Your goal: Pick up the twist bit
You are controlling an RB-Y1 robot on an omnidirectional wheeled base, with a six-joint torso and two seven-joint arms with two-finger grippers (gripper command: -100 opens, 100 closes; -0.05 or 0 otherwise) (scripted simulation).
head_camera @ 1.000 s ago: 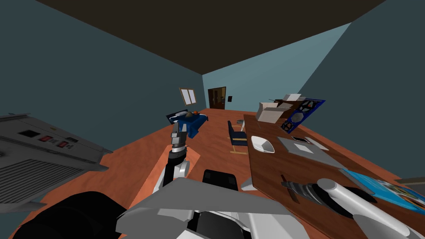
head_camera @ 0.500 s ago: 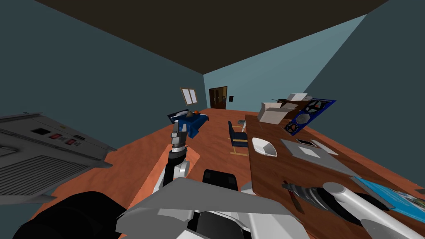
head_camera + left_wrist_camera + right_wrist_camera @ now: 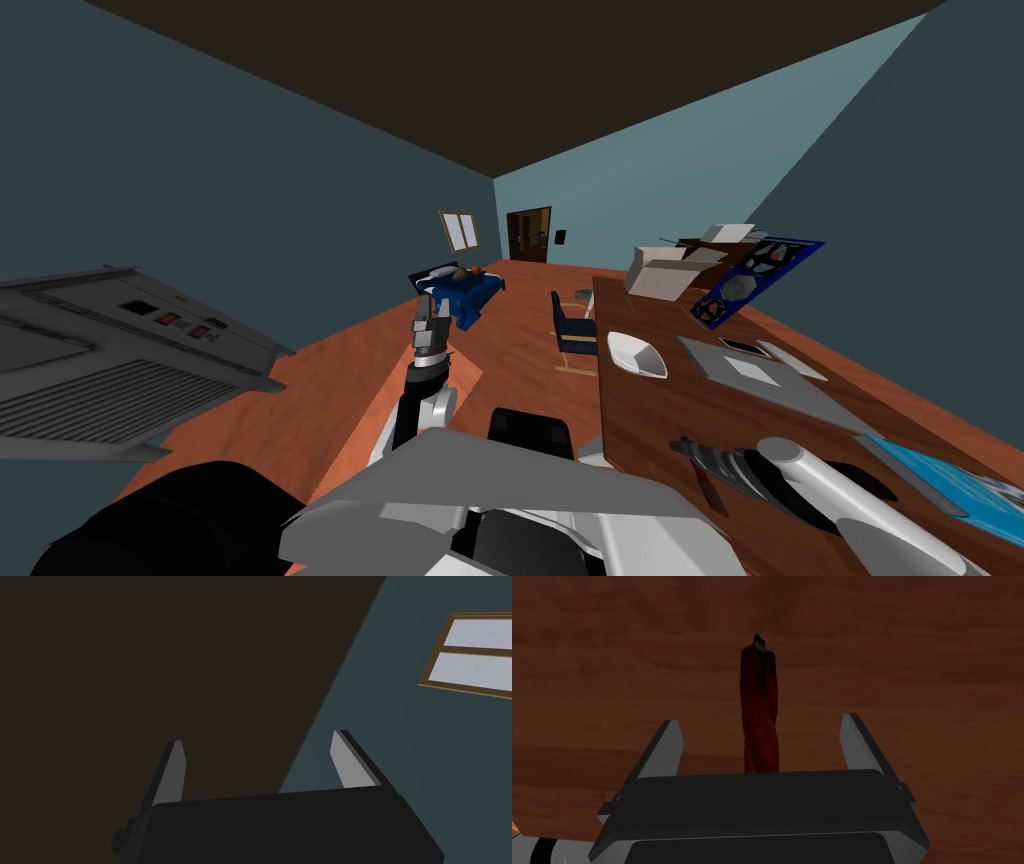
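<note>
The right fingers (image 3: 857, 743) stand wide apart and touch nothing, with the bit (image 3: 759, 711) seen between them. The right gripper (image 3: 761, 721) points down at the brown wood surface (image 3: 912, 666). The bit is dark red and twisted. It lies flat on the surface, in line with the fingers. Its tip reaches well past their ends and its other end is hidden behind the gripper's dark body. A clear gap shows between the bit and each finger.

In the head view the bit lies near the surface's near left edge, at the end of the right arm (image 3: 830, 490). Farther along the surface are a white bowl (image 3: 635, 352), a grey slab (image 3: 790, 392) with a white sheet on it, a blue book (image 3: 965, 480) at the right, and a pale box (image 3: 660, 272) at the far end. A blue chair (image 3: 572, 335) stands beside the surface's left edge.

The left gripper (image 3: 430, 318) is raised over the floor, well apart from the surface, with the left fingers (image 3: 350, 761) wide and empty.
</note>
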